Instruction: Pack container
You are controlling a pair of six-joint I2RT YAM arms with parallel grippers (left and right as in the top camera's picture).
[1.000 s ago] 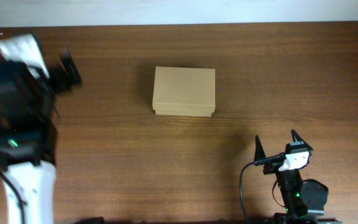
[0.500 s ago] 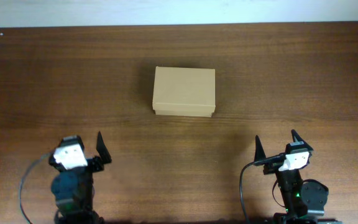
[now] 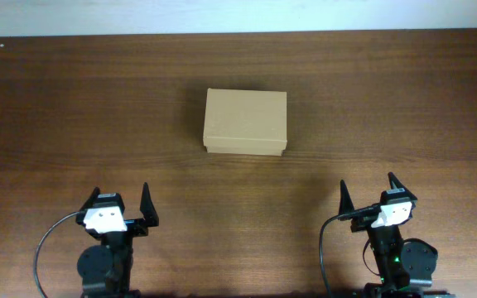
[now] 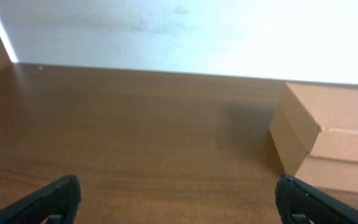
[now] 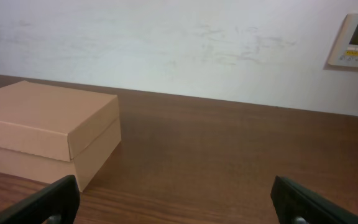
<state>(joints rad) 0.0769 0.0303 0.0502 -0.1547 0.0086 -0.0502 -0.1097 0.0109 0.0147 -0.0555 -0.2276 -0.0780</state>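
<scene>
On table (image 3: 371,108), closed container (image 3: 245,122).

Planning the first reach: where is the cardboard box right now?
In the overhead view, the closed box sits centred in the upper half, beyond and between the left pincer and right pincer.

The container (image 4: 334,112) runs off the left wrist view, shut, its inside hidden; the wall beyond it is bare.
</scene>
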